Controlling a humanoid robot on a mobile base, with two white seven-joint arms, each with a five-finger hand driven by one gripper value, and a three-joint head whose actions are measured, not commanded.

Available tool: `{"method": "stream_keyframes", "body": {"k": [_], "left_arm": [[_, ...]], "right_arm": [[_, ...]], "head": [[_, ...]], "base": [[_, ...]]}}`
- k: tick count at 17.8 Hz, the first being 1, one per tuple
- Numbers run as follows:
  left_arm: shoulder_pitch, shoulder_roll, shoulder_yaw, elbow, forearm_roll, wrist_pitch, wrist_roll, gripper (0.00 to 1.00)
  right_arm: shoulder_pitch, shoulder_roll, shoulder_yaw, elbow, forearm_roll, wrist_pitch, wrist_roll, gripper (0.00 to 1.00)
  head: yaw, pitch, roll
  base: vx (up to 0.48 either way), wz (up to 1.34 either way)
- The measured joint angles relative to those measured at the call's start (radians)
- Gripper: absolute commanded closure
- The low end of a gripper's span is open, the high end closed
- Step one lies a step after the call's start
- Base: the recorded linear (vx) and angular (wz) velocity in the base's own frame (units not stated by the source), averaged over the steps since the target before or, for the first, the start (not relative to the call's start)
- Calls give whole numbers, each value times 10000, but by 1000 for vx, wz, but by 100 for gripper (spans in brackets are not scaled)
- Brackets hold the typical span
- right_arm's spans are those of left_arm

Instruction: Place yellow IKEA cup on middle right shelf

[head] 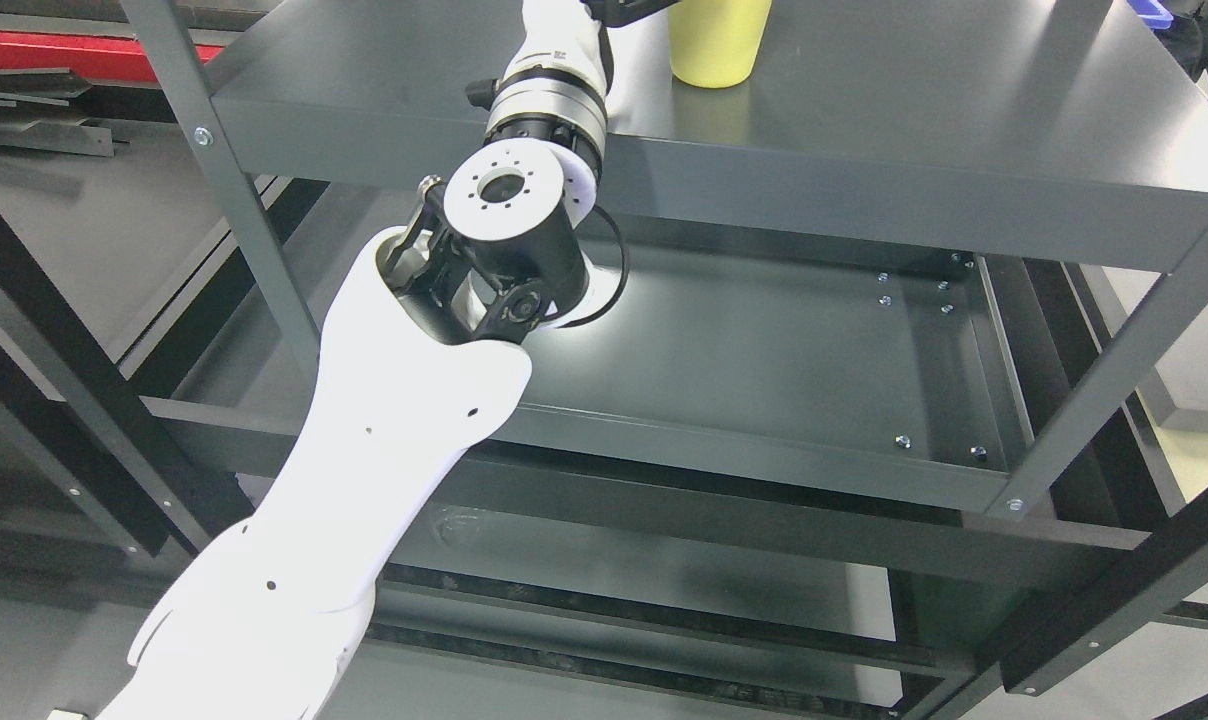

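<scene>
The yellow cup (719,45) stands upright on the upper grey shelf board (914,120), near its front edge; its top is cut off by the picture's upper edge. My left arm comes in from the lower left and reaches up over the board's front edge. Only a dark part of my left hand (632,8) shows at the top edge, right beside the cup's left side. The rest of the hand is out of the picture, so its grip cannot be seen. The right arm is out of view.
Below the board is a lower grey shelf tray (764,360) with raised rims. Grey uprights stand at the left (214,150) and right (1114,380). A blue object (1159,10) lies at the board's far right corner. A red bar (44,50) shows at the upper left.
</scene>
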Motion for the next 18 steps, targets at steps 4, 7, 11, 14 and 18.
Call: {"method": "stream_keyframes", "body": {"k": [4, 7, 11, 14, 18], "left_arm": [[508, 0, 134, -306, -343, -1472, -229, 1], [1120, 0, 190, -401, -1597, -3203, -876, 1], [1922, 232, 95, -370, -3402, -6096, -1880, 1], [2645, 612, -61, -349, -4146, -7790, -2190, 1], [3689, 1208, -273, -339, -4743, -10511, -3289, 1]], "right_arm": [[0, 0, 0, 0, 0, 0, -3, 1], [0, 0, 0, -1, 0, 0, -2, 1], [-1, 0, 0, -1, 0, 0, -4, 1], [-2, 0, 0, -1, 0, 0, -3, 1], [-1, 0, 0, 0, 0, 0, -6, 1]], "head": [[0, 0, 0], [0, 0, 0], [0, 0, 0], [0, 0, 0], [0, 0, 0]], "base": [[0, 0], [0, 0], [0, 0], [0, 0], [-5, -8]]}}
